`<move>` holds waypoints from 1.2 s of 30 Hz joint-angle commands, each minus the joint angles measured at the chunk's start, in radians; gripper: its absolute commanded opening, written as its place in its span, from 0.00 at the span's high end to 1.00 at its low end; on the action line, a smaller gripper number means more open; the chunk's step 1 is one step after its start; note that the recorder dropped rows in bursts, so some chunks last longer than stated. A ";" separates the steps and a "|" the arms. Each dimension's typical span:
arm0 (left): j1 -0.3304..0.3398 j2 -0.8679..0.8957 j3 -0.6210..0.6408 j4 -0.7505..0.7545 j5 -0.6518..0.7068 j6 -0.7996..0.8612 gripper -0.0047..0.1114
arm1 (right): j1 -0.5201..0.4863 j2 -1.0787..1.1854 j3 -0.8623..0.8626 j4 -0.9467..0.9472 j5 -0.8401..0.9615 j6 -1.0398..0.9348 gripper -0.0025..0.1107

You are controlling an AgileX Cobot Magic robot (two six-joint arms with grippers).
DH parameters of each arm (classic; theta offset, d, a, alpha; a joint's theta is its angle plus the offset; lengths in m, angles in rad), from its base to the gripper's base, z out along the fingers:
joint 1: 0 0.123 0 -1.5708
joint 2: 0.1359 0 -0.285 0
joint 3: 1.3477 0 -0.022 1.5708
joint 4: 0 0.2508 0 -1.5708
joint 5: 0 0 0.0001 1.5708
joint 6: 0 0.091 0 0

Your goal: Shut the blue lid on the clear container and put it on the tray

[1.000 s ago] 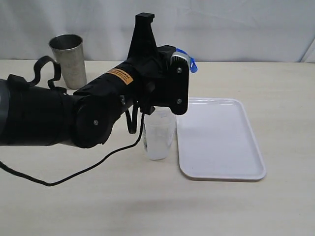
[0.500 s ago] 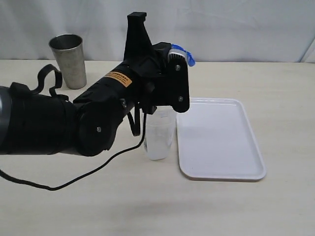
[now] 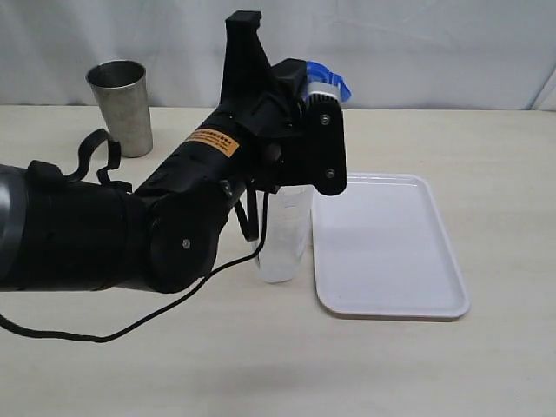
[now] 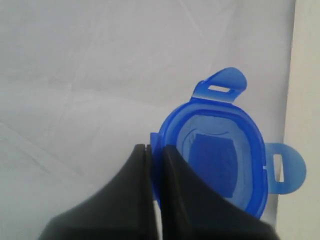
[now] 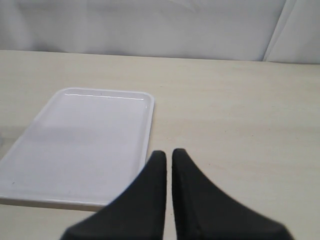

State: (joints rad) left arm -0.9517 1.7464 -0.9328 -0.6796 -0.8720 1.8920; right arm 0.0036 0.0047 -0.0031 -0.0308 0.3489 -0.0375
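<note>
Left tool [image 4: 154, 148] pinches the blue lid [image 4: 220, 150] by its edge, seemingly above the clear container [image 3: 282, 239]; right tool [image 5: 168, 154] is closed, empty.

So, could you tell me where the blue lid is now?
Upper centre of the exterior view: the blue lid is pinched in the left end effector, raised above the clear container.

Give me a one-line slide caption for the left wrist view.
Black fingers of the left arm pinch the edge of a small bright-blue plastic lid with snap-lock flaps against a white backdrop.
</note>
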 commanded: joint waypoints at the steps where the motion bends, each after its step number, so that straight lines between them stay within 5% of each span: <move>1: -0.002 0.007 0.002 -0.011 -0.154 0.043 0.96 | -0.004 -0.005 0.003 0.001 -0.006 0.001 0.94; 36: -0.130 0.062 0.122 -0.028 -0.260 -0.027 0.96 | -0.004 -0.005 0.003 0.001 -0.006 0.001 0.94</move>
State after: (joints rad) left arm -1.0746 1.8088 -0.8167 -0.6879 -1.1036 1.8711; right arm 0.0036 0.0047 -0.0031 -0.0308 0.3489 -0.0375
